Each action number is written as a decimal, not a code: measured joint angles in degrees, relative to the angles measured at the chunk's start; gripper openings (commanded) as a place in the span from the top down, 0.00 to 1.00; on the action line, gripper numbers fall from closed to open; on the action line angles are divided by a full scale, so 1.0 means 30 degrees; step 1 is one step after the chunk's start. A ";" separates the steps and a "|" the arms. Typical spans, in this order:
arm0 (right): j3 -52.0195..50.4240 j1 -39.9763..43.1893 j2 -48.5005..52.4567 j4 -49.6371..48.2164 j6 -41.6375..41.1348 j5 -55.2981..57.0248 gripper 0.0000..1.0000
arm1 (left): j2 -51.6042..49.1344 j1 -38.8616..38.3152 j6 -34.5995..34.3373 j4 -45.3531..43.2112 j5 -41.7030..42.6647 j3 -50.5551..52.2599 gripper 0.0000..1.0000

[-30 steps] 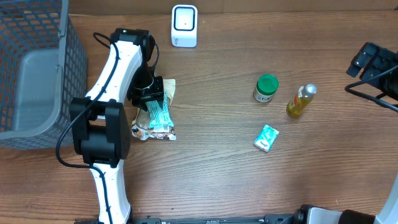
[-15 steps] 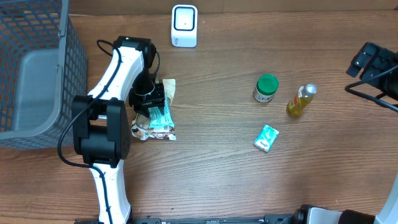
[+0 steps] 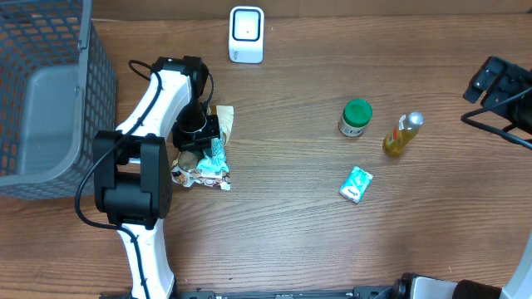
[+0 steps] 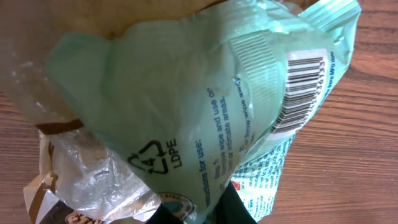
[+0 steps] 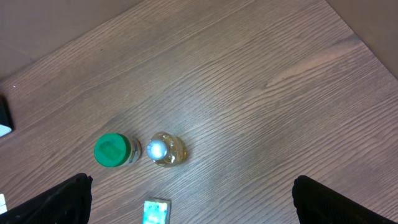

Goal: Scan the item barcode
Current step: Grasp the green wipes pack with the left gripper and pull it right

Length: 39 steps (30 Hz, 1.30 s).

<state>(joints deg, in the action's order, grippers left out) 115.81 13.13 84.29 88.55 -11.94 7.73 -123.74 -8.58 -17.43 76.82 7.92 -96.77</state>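
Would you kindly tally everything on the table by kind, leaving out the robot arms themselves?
Jars: 1, green-lidded jar
Bottles: 1, yellow bottle
Soft packs: 3, wipes pouch, brown-and-clear wrapper, small green packet
Scanners: 1, white scanner
Baskets: 1, grey basket
Total: 7, unless the wrapper pile hides more.

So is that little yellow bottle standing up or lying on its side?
Upright. The right wrist view looks down at a slant on the yellow bottle: its cap shows left of centre over the round body.
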 measured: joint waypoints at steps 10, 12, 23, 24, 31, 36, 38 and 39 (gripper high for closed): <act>0.0000 0.0000 0.0000 0.0007 -0.0007 -0.0007 0.00 | 0.1668 -0.1005 0.0743 -0.1180 0.0714 -0.0007 0.96; 0.0000 0.0000 0.0000 0.0000 0.0000 0.0000 0.00 | 0.1800 -0.1712 0.0969 -0.1297 0.1100 -0.0007 0.96; 0.0000 0.0000 0.0000 0.0007 0.0000 0.0000 0.00 | 0.1807 -0.5421 0.0561 -0.5676 0.1778 0.2907 0.88; 0.0000 0.0000 0.0000 0.0000 0.0000 0.0000 0.00 | 0.1807 -0.5617 0.0393 -0.5843 0.1719 0.3133 0.87; 0.0000 0.0000 0.0000 0.0007 0.0007 -0.0007 0.00 | 0.1807 -0.5894 -0.0117 -0.5515 0.1282 0.3300 0.74; 0.0000 0.0000 0.0000 0.0000 0.0000 0.0007 0.00 | 0.1807 -0.5712 -0.0211 -0.5115 0.1195 0.2739 0.51; 0.0000 0.0000 0.0000 0.0007 0.0000 0.0000 0.00 | 0.1807 -0.5625 -0.0284 -0.5122 0.1093 0.2616 0.51; 0.0000 0.0000 0.0000 0.0000 0.0000 0.0000 0.00 | 0.1807 -0.5610 -0.0277 -0.5115 0.1013 0.2616 0.51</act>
<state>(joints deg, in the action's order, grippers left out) 115.81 13.13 84.29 88.55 -11.94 7.73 -118.32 -25.41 -18.26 61.47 10.96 -88.92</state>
